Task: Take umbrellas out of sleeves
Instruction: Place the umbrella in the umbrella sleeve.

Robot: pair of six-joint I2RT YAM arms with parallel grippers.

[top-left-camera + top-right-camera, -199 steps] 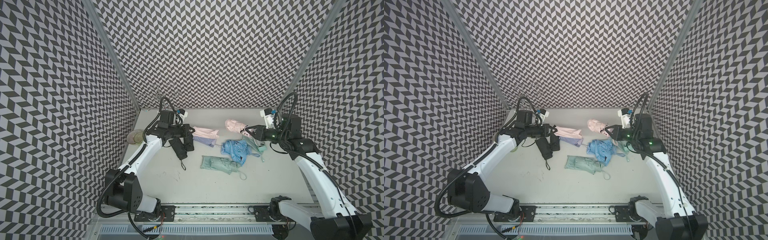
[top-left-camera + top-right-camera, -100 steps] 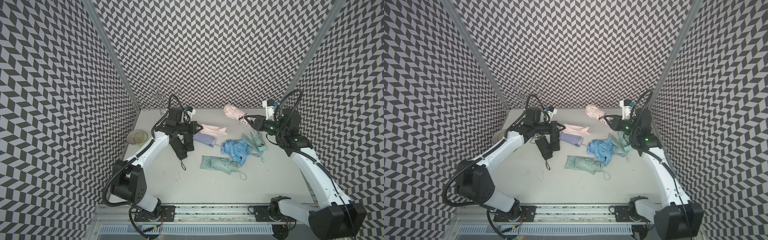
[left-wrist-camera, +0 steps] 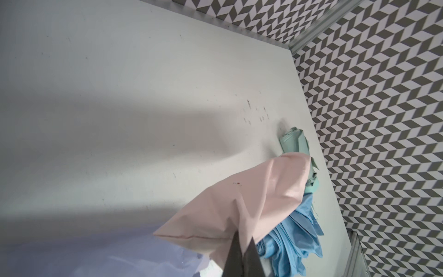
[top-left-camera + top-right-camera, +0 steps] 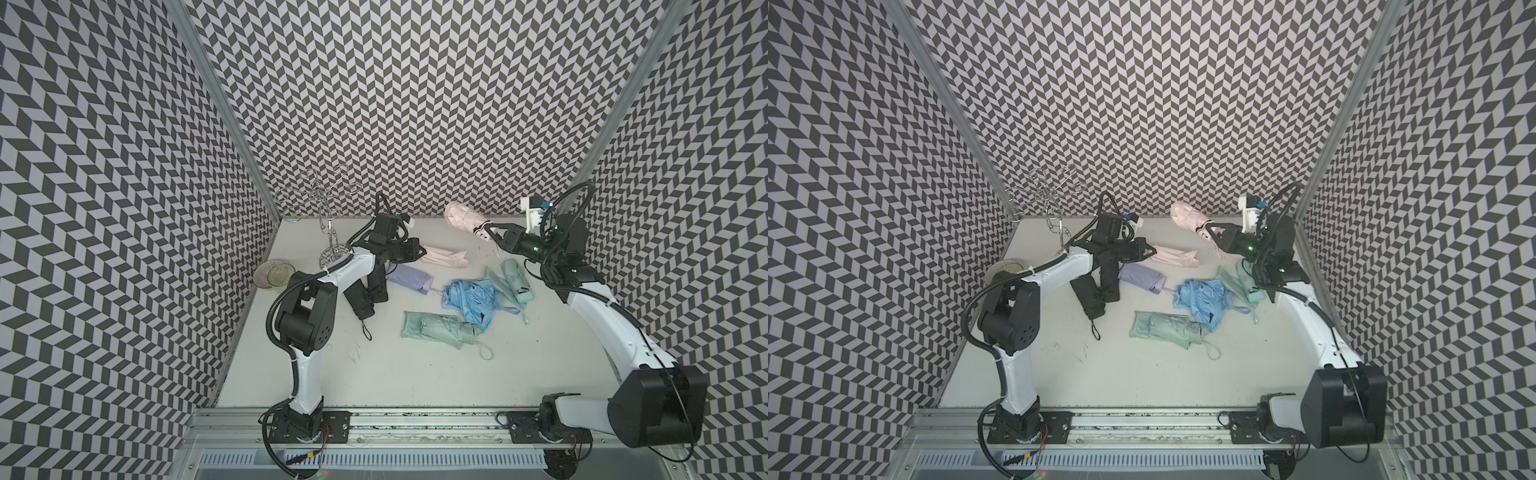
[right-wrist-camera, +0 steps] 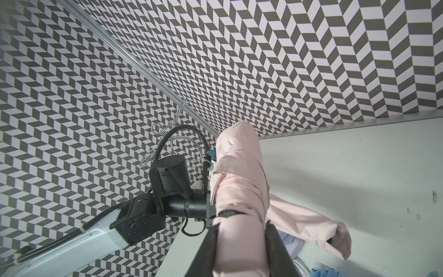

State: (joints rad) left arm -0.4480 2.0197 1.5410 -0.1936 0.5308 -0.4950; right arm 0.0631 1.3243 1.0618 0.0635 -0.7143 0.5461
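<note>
My right gripper (image 4: 490, 232) (image 4: 1210, 232) (image 5: 241, 230) is shut on the handle end of the pink umbrella (image 4: 461, 216) (image 4: 1187, 214) (image 5: 239, 182). It holds it raised near the back wall. The umbrella is clear of the limp pink sleeve (image 4: 444, 257) (image 4: 1175, 257) (image 3: 251, 199) (image 5: 311, 220). My left gripper (image 4: 422, 250) (image 4: 1152, 251) (image 3: 243, 242) is shut on that sleeve's left end, and the rest droops toward the table.
On the table lie a lilac bundle (image 4: 409, 279), a loose light blue umbrella (image 4: 469, 297), mint green umbrellas (image 4: 440, 330) (image 4: 515, 278) and two black ones (image 4: 365, 295). A wire stand (image 4: 328, 224) and clear cups (image 4: 274, 274) sit at the back left.
My right gripper has lifted the pink umbrella up and back. The left gripper has moved right with the pink sleeve.
</note>
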